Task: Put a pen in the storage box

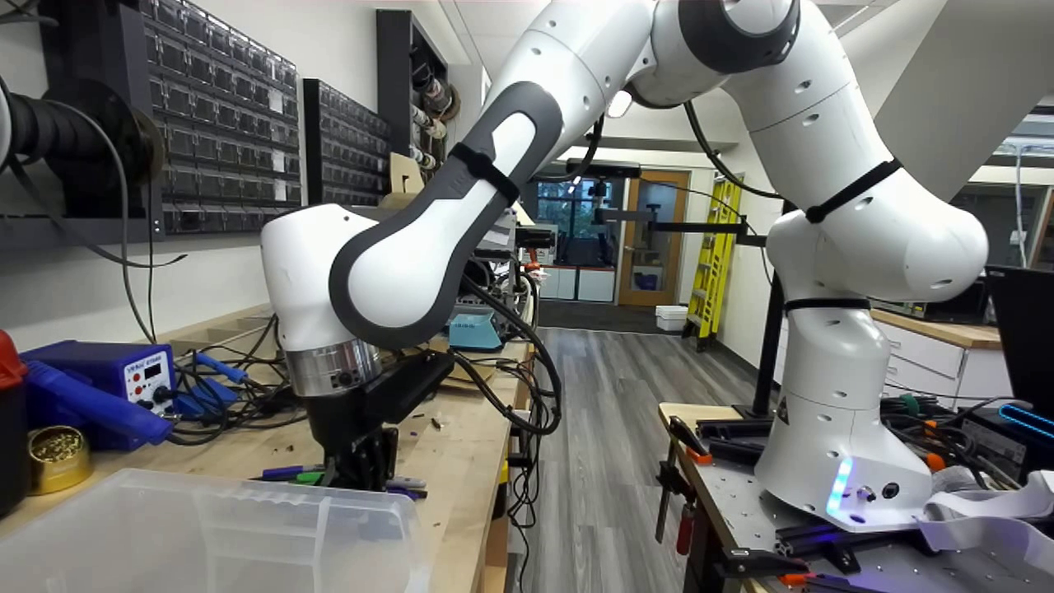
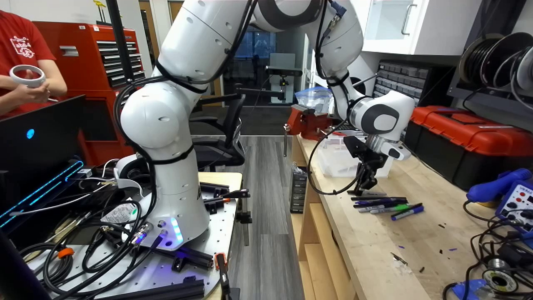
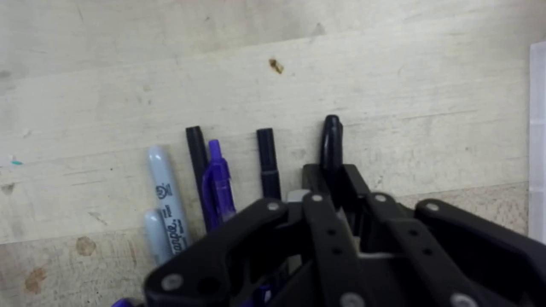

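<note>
Wrist view: end effector [image 3: 335,177] is pinching a black pen [image 3: 332,138], one end poking out, the rest hidden; the storage box [image 3: 537,136] is standing apart at right. Carried too low, the black pen could be striking the storage box and twisting loose.

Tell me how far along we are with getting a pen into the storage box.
Done: the gripper is down at the loose pens, beside the storage box. In hand: in the wrist view it looks closed on a black-ended pen, though how firmly can't be told. Left: lift that pen, carry it over the box and release it, since both exterior views show the gripper outside the box.
</note>
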Robot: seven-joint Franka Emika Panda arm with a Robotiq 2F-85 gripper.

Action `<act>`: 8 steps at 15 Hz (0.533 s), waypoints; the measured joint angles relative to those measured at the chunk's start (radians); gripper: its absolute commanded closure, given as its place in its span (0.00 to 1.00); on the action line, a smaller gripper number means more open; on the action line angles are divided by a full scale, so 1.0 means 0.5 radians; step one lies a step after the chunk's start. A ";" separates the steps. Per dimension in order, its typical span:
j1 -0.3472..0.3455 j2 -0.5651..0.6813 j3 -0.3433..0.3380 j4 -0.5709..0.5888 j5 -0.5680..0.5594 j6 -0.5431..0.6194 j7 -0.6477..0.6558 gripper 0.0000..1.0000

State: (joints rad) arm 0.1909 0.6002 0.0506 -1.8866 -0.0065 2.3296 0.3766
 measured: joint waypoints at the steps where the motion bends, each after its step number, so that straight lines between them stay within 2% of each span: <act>1: -0.003 0.000 -0.001 0.000 0.006 0.000 -0.015 0.96; 8: -0.049 -0.133 0.002 0.003 0.081 0.013 -0.175 0.96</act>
State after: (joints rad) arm 0.1664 0.5337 0.0516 -1.8850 0.0342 2.3361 0.2890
